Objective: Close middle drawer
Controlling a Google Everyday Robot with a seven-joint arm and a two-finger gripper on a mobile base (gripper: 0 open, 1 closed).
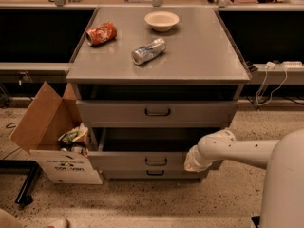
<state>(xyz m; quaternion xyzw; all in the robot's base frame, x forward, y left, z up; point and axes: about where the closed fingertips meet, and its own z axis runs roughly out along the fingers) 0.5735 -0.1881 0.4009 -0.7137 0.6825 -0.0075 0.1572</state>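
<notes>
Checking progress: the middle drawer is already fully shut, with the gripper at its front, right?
No. The camera view shows the middle drawer pulled out, its inside exposed; the gripper is at its front, as said.

You get warm, dim light from above that sheens the cabinet top point(199, 56), leaves the open middle drawer point(123, 159) in deep shadow, and lights the pale gripper point(194, 159) at its front's right end.

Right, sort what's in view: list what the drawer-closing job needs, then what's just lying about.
Job: middle drawer, pulled out; gripper at the right end of its front.

Lying about: red can, silver can and bowl on the cabinet top; cardboard box of rubbish beside the cabinet.
</notes>
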